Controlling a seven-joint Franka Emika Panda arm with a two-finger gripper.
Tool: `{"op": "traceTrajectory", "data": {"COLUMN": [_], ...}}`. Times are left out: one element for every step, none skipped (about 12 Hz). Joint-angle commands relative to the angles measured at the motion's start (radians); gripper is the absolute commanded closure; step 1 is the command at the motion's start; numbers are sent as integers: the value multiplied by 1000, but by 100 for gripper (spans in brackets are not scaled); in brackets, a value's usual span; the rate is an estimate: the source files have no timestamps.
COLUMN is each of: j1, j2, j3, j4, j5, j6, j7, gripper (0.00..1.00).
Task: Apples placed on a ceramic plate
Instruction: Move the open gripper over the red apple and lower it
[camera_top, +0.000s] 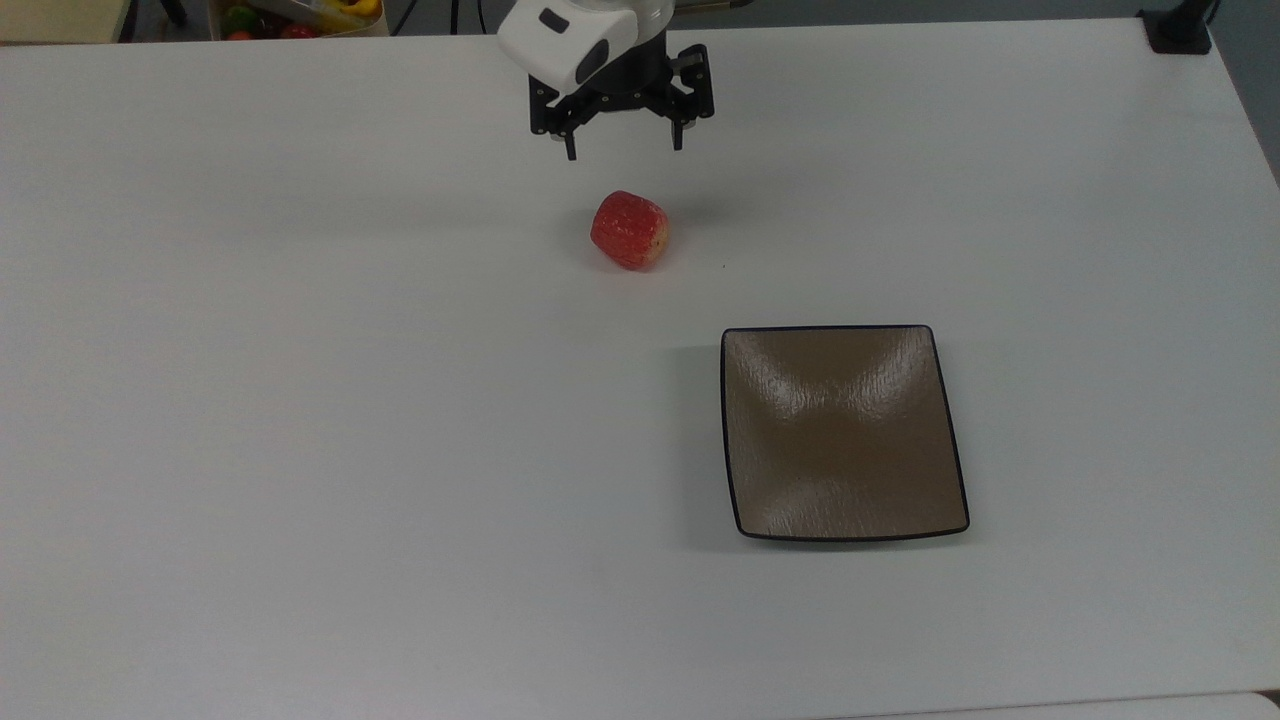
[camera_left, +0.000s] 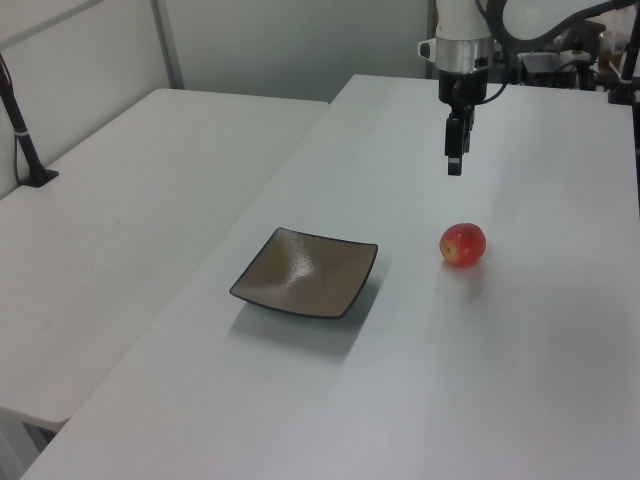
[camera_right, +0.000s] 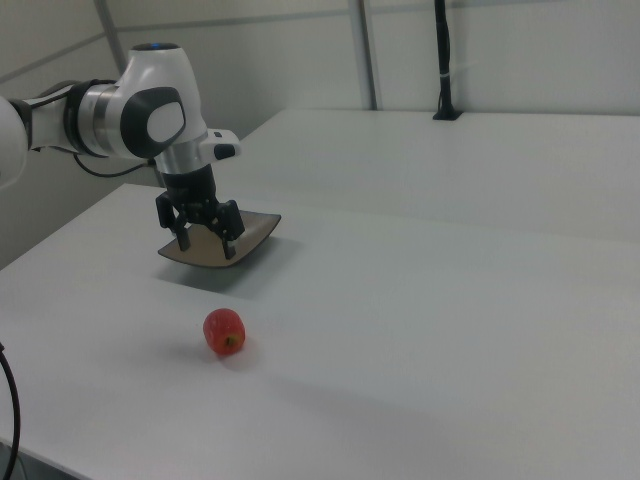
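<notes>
Claw: the black two-finger claw (camera_top: 624, 153) of the white robot arm (camera_right: 130, 112) hangs over the white table (camera_top: 300, 400), its two fingers spread wide and holding nothing; it points straight down in the left view (camera_left: 454, 165) and the right view (camera_right: 206, 245).

Apple: a small red apple with pale yellowish streaks (camera_top: 629, 230) lies on the table just below the claw in the top view, apart from the fingertips. In the left view the apple (camera_left: 463, 244) sits below the claw, with bare table between them. In the right view it (camera_right: 224, 331) rests below the claw and a little toward the right view's right.

Plate: a square glossy brown ceramic plate with a thin dark rim (camera_top: 842, 432) lies flat on the table, well apart from the claw, below it and toward the top view's right. It holds nothing. In the left view the plate (camera_left: 305, 273) is below the claw and toward the left view's left; in the right view its edge (camera_right: 258, 230) shows behind the claw.

Apple and plate: apart, not touching, with a stretch of table between.

Beyond the claw: coloured objects (camera_top: 290, 18) sit past the table's far edge, toward the top view's left.
</notes>
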Motion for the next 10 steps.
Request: {"op": "traceTrajectory", "data": {"j1": [8, 18, 28, 28, 28, 28, 28, 28, 29, 31], "j2": [30, 51, 68, 81, 87, 96, 105, 120, 133, 141], "j3": [29, 36, 36, 38, 36, 36, 38, 36, 36, 38], "j4": [-20, -21, -26, -32, -43, -43, -44, -46, -56, -60], "j5": [-41, -59, -78, -102, -121, -141, -164, -191, -207, -221], "j6": [35, 44, 43, 43, 45, 45, 45, 45, 46, 46], "j7": [-107, -127, -157, -205, -263, -306, -347, -396, -430, -434], "gripper": [0, 0, 0, 0, 0, 0, 0, 0, 0, 0]}}
